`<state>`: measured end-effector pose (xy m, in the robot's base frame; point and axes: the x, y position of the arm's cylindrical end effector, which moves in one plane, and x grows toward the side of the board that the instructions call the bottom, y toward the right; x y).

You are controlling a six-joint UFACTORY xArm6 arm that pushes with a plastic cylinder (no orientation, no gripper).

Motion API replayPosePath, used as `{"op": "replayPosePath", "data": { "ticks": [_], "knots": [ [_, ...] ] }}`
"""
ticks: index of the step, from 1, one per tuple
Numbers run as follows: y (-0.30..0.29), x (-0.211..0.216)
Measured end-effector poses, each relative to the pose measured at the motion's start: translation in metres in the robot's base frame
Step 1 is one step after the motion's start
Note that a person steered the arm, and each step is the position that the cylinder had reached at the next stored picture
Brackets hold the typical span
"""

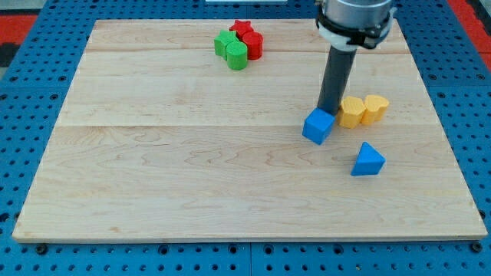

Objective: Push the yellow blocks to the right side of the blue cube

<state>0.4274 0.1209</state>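
A blue cube [317,126] lies right of the board's middle. Two yellow blocks sit just to its right and slightly higher: a yellow hexagonal block [351,112] and a yellow heart-shaped block [375,108], touching each other. My tip [328,110] stands at the top edge of the blue cube, between it and the yellow hexagonal block, close to both. The dark rod rises from there to the arm's head at the view's top.
A blue triangular block [368,160] lies below and right of the blue cube. At the view's top, a green star-like block [225,41], a green cylinder [237,55], a red star block [242,29] and a red cylinder [254,44] cluster together on the wooden board [192,153].
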Motion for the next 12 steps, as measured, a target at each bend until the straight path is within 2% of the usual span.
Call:
{"op": "replayPosePath", "data": {
  "ticks": [1, 2, 3, 4, 5, 6, 7, 9, 10, 11, 12],
  "knots": [
    [0.005, -0.053],
    [0.041, -0.056],
    [0.052, -0.012],
    [0.043, 0.002],
    [0.05, -0.029],
    [0.087, -0.05],
    [0.12, -0.036],
    [0.067, -0.008],
    [0.077, -0.048],
    [0.107, -0.058],
    [0.146, -0.015]
  ]
}}
